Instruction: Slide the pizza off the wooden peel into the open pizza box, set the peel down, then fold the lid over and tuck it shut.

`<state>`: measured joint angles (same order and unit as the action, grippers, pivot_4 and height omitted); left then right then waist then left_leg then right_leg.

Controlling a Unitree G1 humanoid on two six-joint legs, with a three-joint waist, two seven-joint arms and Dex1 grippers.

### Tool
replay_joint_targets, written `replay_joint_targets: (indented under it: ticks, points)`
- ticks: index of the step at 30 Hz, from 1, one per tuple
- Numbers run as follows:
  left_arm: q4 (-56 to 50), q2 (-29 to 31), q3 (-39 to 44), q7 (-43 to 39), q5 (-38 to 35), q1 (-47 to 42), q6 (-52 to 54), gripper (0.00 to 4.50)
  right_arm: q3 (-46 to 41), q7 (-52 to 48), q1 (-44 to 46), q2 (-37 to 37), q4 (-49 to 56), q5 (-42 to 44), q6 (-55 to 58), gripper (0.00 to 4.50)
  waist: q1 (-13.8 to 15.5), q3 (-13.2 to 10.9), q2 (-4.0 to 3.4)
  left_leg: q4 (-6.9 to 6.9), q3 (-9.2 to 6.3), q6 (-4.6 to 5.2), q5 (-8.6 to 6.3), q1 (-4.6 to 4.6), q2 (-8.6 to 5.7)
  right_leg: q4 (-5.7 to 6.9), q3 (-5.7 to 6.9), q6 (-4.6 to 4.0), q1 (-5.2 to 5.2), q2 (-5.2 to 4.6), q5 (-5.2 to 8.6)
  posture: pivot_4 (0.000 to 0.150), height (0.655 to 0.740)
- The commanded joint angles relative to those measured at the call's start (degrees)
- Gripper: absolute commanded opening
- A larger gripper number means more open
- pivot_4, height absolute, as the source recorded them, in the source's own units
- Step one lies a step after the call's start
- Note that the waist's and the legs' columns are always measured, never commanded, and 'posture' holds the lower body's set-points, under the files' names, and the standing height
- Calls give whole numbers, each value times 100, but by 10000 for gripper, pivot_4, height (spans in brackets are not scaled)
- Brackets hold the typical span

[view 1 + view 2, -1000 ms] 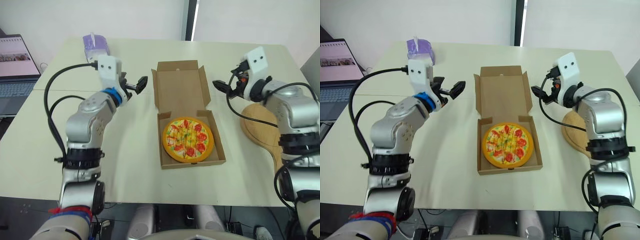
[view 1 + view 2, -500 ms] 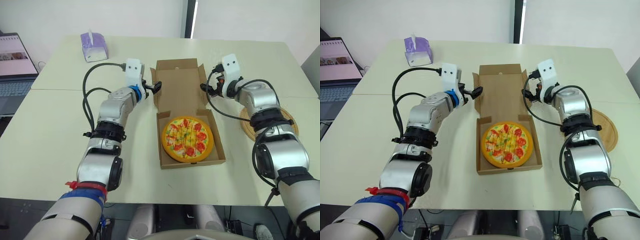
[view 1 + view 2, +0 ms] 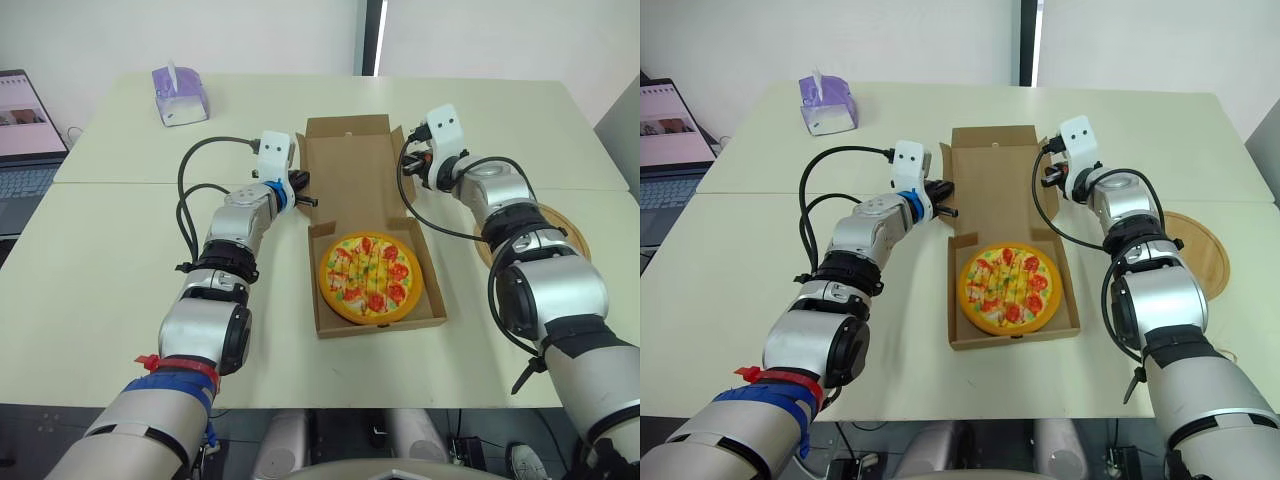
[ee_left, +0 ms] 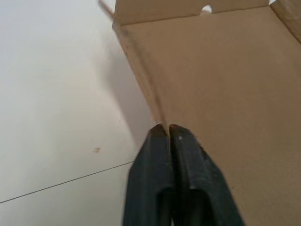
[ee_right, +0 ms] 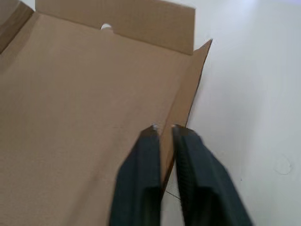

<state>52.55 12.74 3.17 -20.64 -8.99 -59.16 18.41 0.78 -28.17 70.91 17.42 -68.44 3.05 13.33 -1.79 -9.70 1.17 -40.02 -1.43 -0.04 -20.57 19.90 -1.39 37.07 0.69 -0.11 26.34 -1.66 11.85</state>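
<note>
The left claw (image 4: 164,127) and right claw (image 5: 163,128) each nip a lid (image 3: 352,175) flap.
With pizza (image 3: 371,277) boxed, peel (image 3: 1196,250) on the worktop (image 3: 120,260), uneven lifting could tear a flap or drag the box (image 3: 380,325).

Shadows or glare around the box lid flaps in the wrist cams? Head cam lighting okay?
Left wrist view: the lid flap casts a soft shadow on the table, no glare. Right wrist view: lid evenly lit, the side flap's inner face slightly darker. Left eye view: diffuse light, no glare on the pizza.
</note>
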Motion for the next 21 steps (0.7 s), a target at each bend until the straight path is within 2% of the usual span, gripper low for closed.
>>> replay_joint_targets:
  ticks: [1, 10, 15, 18, 21]
  points:
    - [-177, 12, 71, -31, 18, -104, -90, 0, -133, 2, 247, 35, 29, -30, -101, 596, 0, 0, 0, 0, 0, 0, 0, 0, 0, 0, 0, 0, 0, -1, 0, 1500, 7400]
    - [-1013, 6, 121, -163, -79, 294, -93, 0, -223, -115, 169, 158, 435, 12, -73, 596, 0, 0, -1, 0, 2, 0, 0, 4, -1, 4, -2, 0, 7, -1, 0, 1500, 7400]
    - [-1838, -26, 126, -385, -157, 768, -228, 0, -288, -15, -203, 309, 1470, 44, 36, 596, 8, 1, -2, 0, 2, -1, 0, 10, 0, 5, -3, 0, 13, -1, 0, 1500, 7400]
    - [-2398, -39, 86, -542, -187, 1097, -459, 0, -372, -103, -593, 396, 2502, 228, 512, 5919, 18, 2, -2, -2, 1, -1, 0, 12, -1, 4, -1, 0, 13, -2, 0, 1500, 7400]
    - [-2917, -91, 119, -619, -305, 1399, -575, 0, -432, -115, -1161, 519, 3948, 410, 1274, 15047, 32, 2, -3, -4, -1, -1, 0, 14, -1, 4, 0, 0, 14, -2, 0, 1500, 7400]
